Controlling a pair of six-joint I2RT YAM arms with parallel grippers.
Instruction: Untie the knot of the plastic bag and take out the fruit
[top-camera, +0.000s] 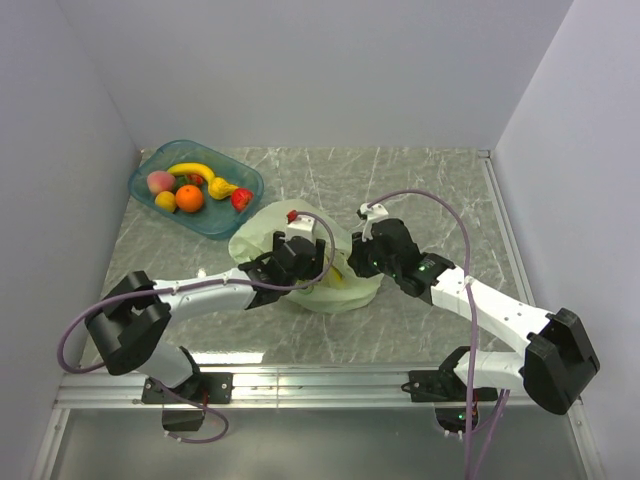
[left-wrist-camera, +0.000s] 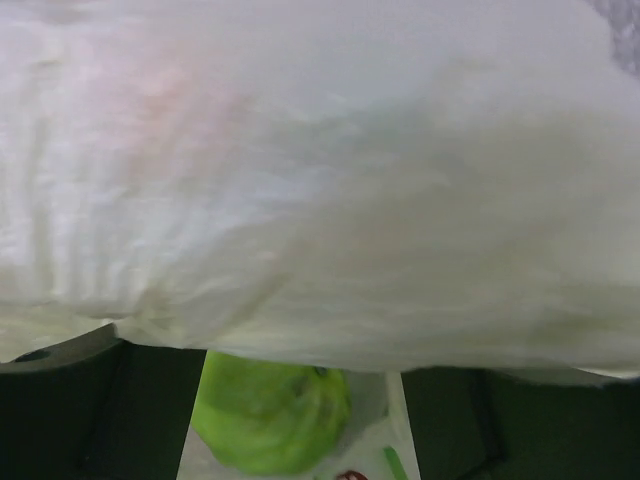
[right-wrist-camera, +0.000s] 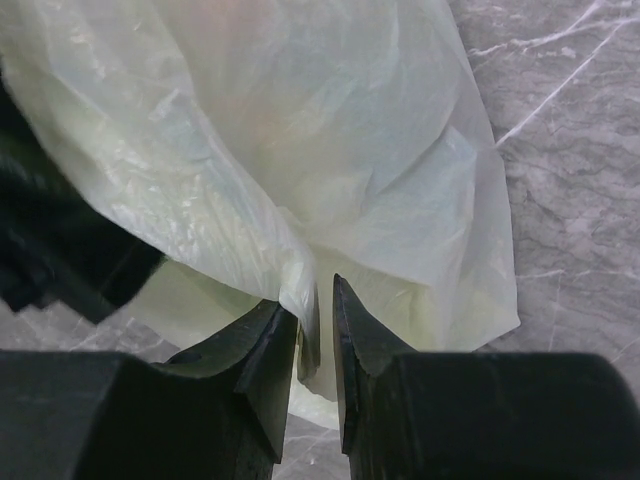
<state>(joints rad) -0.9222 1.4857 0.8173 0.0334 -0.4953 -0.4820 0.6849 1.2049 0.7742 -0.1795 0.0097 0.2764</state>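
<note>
The pale green plastic bag (top-camera: 262, 232) lies crumpled mid-table, and its knot is hidden. My left gripper (top-camera: 318, 262) reaches into it from the left. In the left wrist view the bag's film (left-wrist-camera: 320, 180) drapes over the gripper (left-wrist-camera: 300, 400). Its dark fingers (left-wrist-camera: 100, 420) stand open on either side of a lime-green fruit (left-wrist-camera: 270, 415), with a gap on the fruit's right. My right gripper (top-camera: 352, 265) is at the bag's right edge. In the right wrist view it (right-wrist-camera: 312, 295) is nearly closed on a hanging fold of the bag (right-wrist-camera: 300, 150). Something yellow (top-camera: 340, 278) shows inside the bag.
A blue tray (top-camera: 250, 180) at the back left holds a banana (top-camera: 190, 170), an orange (top-camera: 189, 198), a peach (top-camera: 160, 181) and other fruit. Grey walls close the marble table (top-camera: 430, 190) on the left, the right and the back.
</note>
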